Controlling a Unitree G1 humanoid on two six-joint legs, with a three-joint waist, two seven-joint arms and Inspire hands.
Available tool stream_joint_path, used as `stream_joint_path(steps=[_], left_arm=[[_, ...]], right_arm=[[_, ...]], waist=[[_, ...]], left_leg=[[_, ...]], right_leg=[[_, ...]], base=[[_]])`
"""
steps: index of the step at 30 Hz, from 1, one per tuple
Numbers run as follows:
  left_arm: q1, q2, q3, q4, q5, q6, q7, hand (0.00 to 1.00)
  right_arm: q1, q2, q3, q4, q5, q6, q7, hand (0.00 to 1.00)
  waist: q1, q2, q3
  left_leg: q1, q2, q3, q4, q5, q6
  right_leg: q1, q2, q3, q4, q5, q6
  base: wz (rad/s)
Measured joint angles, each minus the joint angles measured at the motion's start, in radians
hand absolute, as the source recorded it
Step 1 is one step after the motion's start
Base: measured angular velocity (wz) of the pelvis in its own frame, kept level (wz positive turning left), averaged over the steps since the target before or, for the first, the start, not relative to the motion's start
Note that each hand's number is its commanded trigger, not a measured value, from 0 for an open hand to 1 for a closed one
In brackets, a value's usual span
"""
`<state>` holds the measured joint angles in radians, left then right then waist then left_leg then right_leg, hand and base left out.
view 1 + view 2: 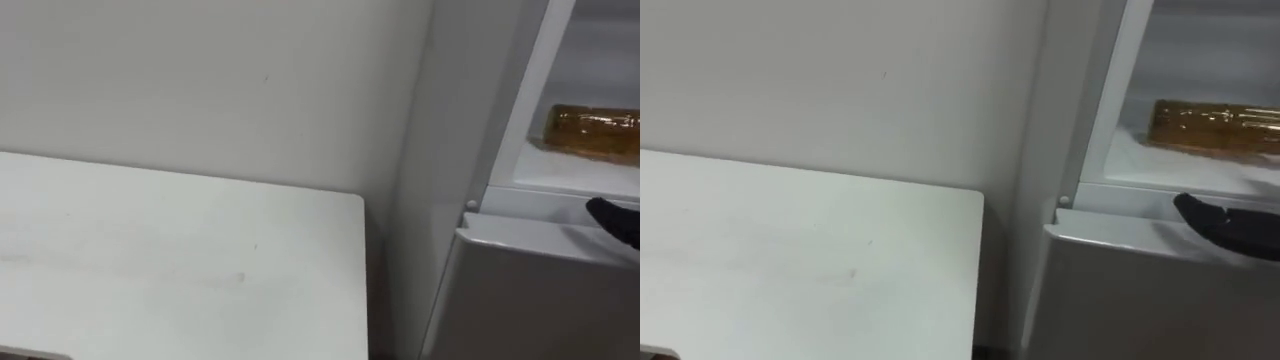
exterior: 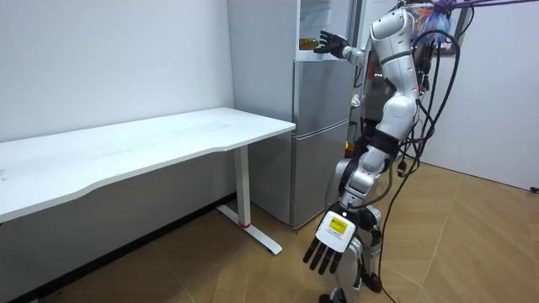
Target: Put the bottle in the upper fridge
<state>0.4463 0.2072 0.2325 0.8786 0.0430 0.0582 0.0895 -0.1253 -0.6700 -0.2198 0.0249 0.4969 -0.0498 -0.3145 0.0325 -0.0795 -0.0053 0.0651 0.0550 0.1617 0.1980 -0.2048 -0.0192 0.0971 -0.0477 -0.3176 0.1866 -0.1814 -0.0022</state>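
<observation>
Below and in front of the fridge, the left hand hangs with its fingers straight. The right hand, fingers spread and empty, hovers at the fridge's upper sill. The bottle lies inside on the upper shelf. Placement looks done, and only drawing the arm back appears left.

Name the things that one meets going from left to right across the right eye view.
White table → fridge → bottle. The right hand lies below the bottle, so I leave it out of the order.
</observation>
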Motion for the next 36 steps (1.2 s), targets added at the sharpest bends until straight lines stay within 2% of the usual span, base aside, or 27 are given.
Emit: stream_joint_path(steps=[3,10,17,24,28,31,36], left_arm=[[-0.001,0.0,0.0,0.007,0.006,0.0,-0.002,0.0],[-0.004,-0.001,0.0,0.009,0.006,0.0,-0.006,0.0],[-0.004,0.0,0.0,0.007,0.007,0.0,-0.006,0.0],[0.004,-0.001,0.003,0.006,0.007,-0.009,-0.006,0.0],[0.005,-0.001,0.003,0.006,0.007,-0.015,-0.006,0.0],[0.007,-0.007,0.003,0.004,0.006,-0.015,-0.005,0.0],[0.016,-0.024,0.004,0.007,-0.01,-0.015,-0.004,0.0]], right_arm=[[0.009,0.001,-0.007,0.0,0.0,0.0,0.0,0.0],[0.028,0.004,-0.011,0.0,0.0,0.0,0.002,0.0],[0.034,0.004,-0.025,0.0,0.055,0.0,0.0,0.0],[0.049,0.008,-0.097,-0.001,0.09,-0.002,-0.043,0.0],[0.075,0.049,-0.159,-0.006,0.102,-0.007,-0.085,0.0],[0.077,0.084,-0.193,-0.004,0.195,-0.014,-0.114,0.0],[0.09,0.09,-0.241,0.03,0.362,-0.017,-0.126,0.0]], waist=[[-0.006,-0.003,0.001],[-0.007,-0.019,0.01],[-0.007,-0.019,0.0093],[-0.007,-0.019,0.0069],[-0.01,-0.021,0.0041],[-0.023,-0.016,0.0029],[-0.052,-0.006,0.0039]], left_leg=[[0.004,0.0,0.003,0.001,0.0,0.0],[0.01,-0.001,0.007,0.0,0.0,0.0],[0.01,-0.001,0.01,-0.001,0.0,0.0],[0.014,0.001,0.016,-0.001,-0.004,-0.004],[0.017,0.003,0.017,0.001,-0.005,-0.005],[0.02,0.003,0.016,0.001,-0.005,-0.005],[0.016,0.003,0.016,0.002,-0.007,-0.003]], right_leg=[[0.002,0.0,0.001,-0.001,0.0,0.0],[0.005,0.0,0.005,-0.003,0.0,0.0],[0.004,0.002,0.017,-0.006,-0.001,0.001],[0.0,0.008,0.04,-0.004,-0.001,0.0],[0.002,0.009,0.04,-0.003,-0.001,0.0],[0.005,0.009,0.04,0.0,-0.001,0.0],[0.004,0.007,0.038,0.002,-0.001,0.0]], base=[[-0.01],[0.0],[0.0],[-0.07],[0.0],[0.0],[0.01]])
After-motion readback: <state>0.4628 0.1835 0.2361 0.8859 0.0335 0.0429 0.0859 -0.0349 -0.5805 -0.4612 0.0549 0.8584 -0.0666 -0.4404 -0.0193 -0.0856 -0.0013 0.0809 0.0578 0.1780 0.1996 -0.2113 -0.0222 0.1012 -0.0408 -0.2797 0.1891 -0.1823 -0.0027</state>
